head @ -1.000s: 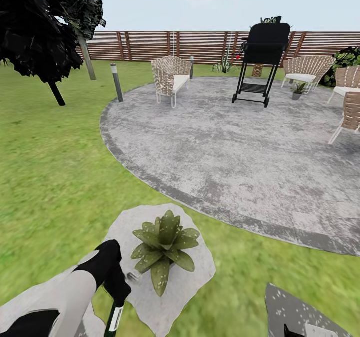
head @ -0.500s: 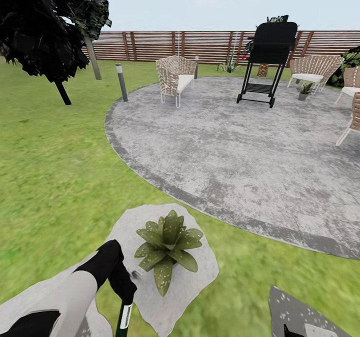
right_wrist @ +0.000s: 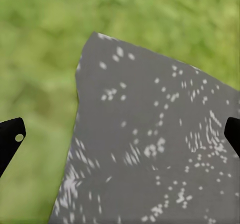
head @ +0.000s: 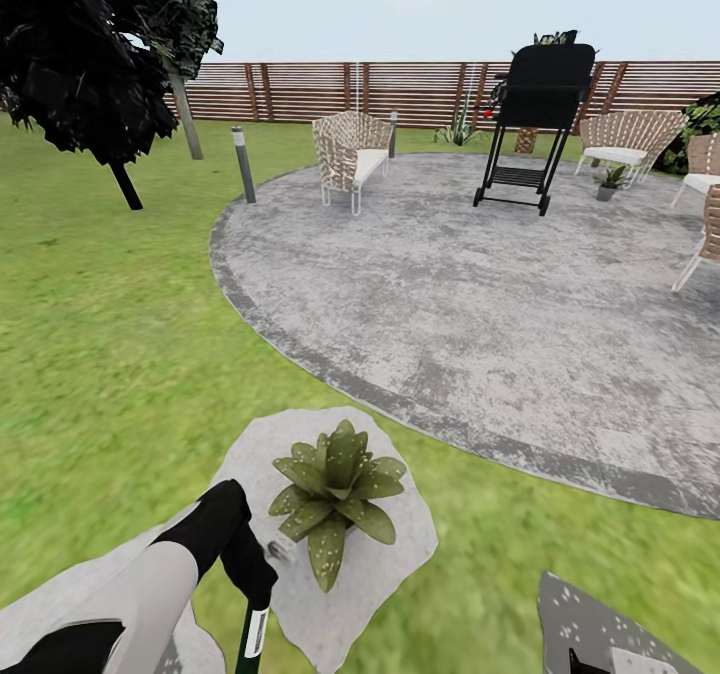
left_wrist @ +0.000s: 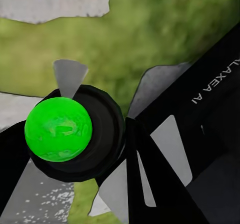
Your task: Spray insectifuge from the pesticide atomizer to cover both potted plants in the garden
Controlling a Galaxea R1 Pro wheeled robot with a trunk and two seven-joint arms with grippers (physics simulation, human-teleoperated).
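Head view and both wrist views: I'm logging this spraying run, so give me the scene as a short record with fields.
setting: green lawn with a round grey patio and a brown slatted fence
nearest potted plant: leafy rosette on a flat stepping stone
second potted plant: small, far across the patio by a chair
left tool: shut on the pesticide atomizer, close beside the near plant
right tool: open, fingertips far apart above another stepping stone
other items: black grill, woven chairs, grey lamp post
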